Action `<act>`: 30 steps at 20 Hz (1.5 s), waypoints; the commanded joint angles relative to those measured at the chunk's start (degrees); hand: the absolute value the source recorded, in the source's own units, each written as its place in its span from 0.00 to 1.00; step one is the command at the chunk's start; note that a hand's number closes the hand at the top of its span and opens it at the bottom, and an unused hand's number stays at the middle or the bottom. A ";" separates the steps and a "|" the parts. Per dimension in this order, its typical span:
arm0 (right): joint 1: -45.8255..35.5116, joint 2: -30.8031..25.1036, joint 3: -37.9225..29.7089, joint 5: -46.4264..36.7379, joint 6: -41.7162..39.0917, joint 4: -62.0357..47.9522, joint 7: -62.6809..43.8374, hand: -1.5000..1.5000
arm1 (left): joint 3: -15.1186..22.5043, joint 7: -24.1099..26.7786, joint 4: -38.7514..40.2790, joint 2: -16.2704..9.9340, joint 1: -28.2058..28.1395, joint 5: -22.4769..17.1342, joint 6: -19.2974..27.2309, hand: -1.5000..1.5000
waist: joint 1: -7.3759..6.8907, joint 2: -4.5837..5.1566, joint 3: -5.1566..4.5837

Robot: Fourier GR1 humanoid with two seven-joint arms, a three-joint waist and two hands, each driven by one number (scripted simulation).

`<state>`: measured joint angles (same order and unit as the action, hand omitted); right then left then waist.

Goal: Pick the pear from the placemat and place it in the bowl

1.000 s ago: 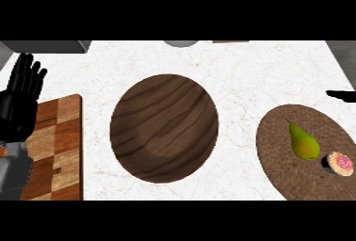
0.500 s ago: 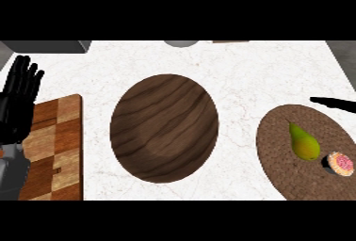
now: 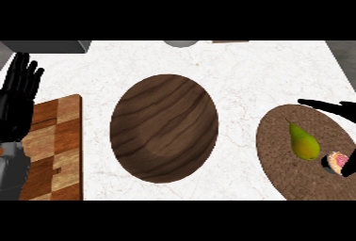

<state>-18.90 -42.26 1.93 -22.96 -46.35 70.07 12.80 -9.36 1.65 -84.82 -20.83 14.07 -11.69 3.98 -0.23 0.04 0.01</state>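
R hand (image 3: 332, 106) fingers now further in over placemat (image 3: 278, 155).

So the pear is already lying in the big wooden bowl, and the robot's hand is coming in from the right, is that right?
Not quite. In the head view the pear lies on the round placemat at the right, not in the bowl, which holds nothing. The rest is right: the right hand comes in from the right edge, over the placemat's far side.

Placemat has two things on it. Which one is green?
The pear, the long pointed fruit in the middle of the placemat. The other thing is small, round and pink inside, near the placemat's right edge.
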 commanded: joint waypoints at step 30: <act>-2.55 12.08 0.71 -20.00 16.55 -18.33 13.91 1.00 | -5.31 0.44 1.32 1.38 0.75 1.92 -3.67 0.50 | -0.07 0.07 0.01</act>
<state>-22.40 -33.21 2.44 -42.04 -34.49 54.14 23.54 -12.63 0.99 -84.75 -18.26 14.67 -8.70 1.52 -0.18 -0.34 -0.54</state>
